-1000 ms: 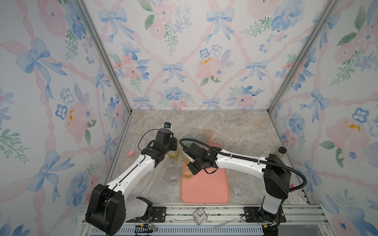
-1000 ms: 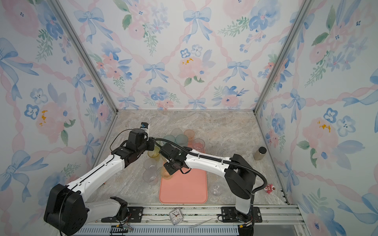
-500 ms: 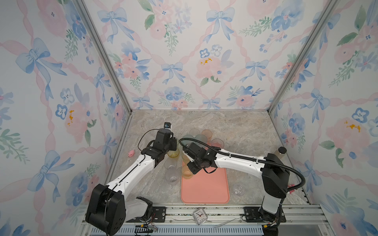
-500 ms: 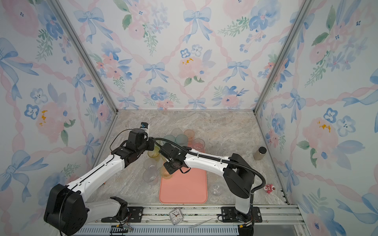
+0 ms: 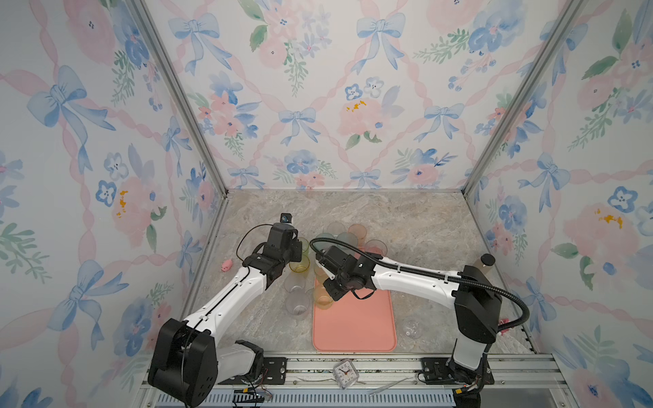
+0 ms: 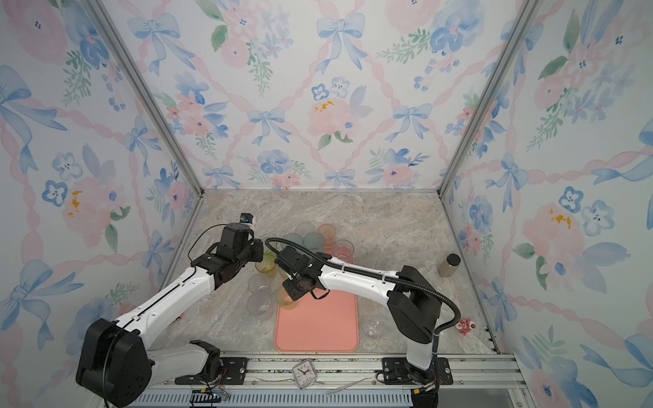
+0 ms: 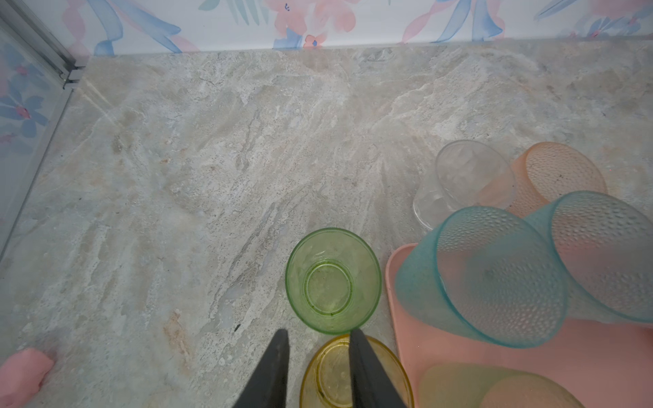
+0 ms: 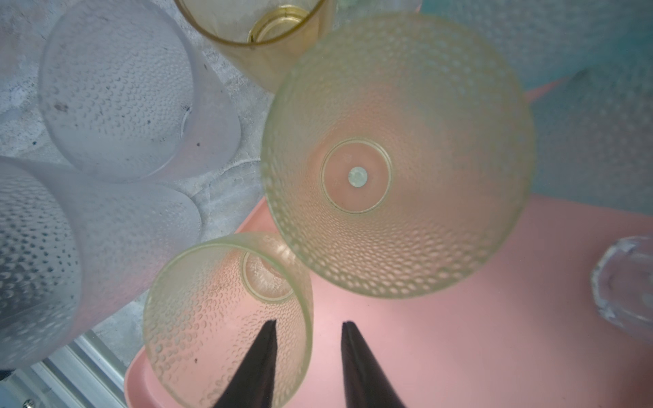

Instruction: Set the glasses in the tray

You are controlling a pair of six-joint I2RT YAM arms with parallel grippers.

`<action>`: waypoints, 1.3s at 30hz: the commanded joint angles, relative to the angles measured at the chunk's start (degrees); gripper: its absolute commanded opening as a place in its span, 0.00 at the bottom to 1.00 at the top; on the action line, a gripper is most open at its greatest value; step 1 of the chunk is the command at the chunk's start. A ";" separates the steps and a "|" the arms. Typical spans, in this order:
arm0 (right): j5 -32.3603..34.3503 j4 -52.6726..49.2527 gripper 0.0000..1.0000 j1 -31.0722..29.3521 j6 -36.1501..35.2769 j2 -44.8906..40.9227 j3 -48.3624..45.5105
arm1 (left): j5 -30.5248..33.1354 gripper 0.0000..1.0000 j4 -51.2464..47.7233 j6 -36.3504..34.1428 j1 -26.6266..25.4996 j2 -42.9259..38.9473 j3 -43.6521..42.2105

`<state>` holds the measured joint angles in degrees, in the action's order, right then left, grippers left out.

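Noting right gripper (image 8: 309,323) spread astride the rim of a yellow-green tumbler (image 8: 198,311) standing upright midway along the tray's left edge, set-down seemingly done, left gripper (image 7: 318,332) likewise spread above an amber glass (image 7: 328,381) off-tray, needing pinching and lifting trayward next.

Left arm (image 5: 229,296) and right arm (image 5: 413,279) angled inward, both jaws parted
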<state>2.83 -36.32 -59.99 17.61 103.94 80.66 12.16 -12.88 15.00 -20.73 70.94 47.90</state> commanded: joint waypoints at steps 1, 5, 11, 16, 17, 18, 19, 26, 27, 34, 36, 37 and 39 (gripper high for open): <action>1.21 -2.08 0.35 0.58 -0.54 -5.69 0.96 | 0.19 0.33 -2.76 -1.03 1.56 -1.18 0.68; 3.85 -3.27 0.38 1.58 -0.90 -11.95 -0.35 | -2.56 0.33 -4.52 -0.78 3.85 0.23 1.83; 6.63 -3.85 0.39 5.96 -0.61 -20.17 -3.98 | -8.74 0.39 -4.97 -0.17 6.85 3.60 3.62; 7.36 -4.28 0.40 9.05 -0.73 -25.31 -6.67 | -12.73 0.37 -5.87 -0.48 9.05 7.59 6.42; 7.59 -4.35 0.40 9.52 -0.73 -26.12 -7.19 | -12.70 0.37 -6.19 -0.63 9.20 8.34 6.99; 7.72 -4.30 0.40 9.92 -0.73 -26.76 -7.63 | -12.43 0.37 -6.48 -0.75 9.31 8.98 7.47; 7.55 -4.21 0.40 10.35 -0.68 -27.38 -8.16 | -12.29 0.37 -6.53 -0.92 9.56 9.75 7.92; 7.02 -3.54 0.40 11.81 -0.74 -28.97 -10.06 | -15.68 0.33 -6.63 -1.13 10.45 14.61 10.28; 6.85 -3.46 0.40 11.90 -0.82 -28.84 -10.17 | -15.69 0.33 -6.60 -1.12 10.52 15.11 10.44; 5.98 -2.62 0.40 12.66 -0.97 -28.70 -11.18 | -15.46 0.30 -6.71 -1.28 10.49 17.86 11.36; 5.79 -2.30 0.40 13.01 -1.03 -28.77 -11.48 | -14.75 0.30 -6.71 -1.51 10.48 18.43 11.58; 5.62 -2.19 0.40 13.13 -1.08 -28.79 -11.61 | -14.64 0.30 -6.71 -1.62 10.45 18.70 11.68; 5.26 -1.76 0.40 13.43 -1.04 -28.90 -12.00 | -14.49 0.29 -6.71 -1.73 10.46 19.28 12.02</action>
<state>8.78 -38.85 -47.31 17.15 75.94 69.84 -2.61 -18.46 14.96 -10.46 89.12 58.11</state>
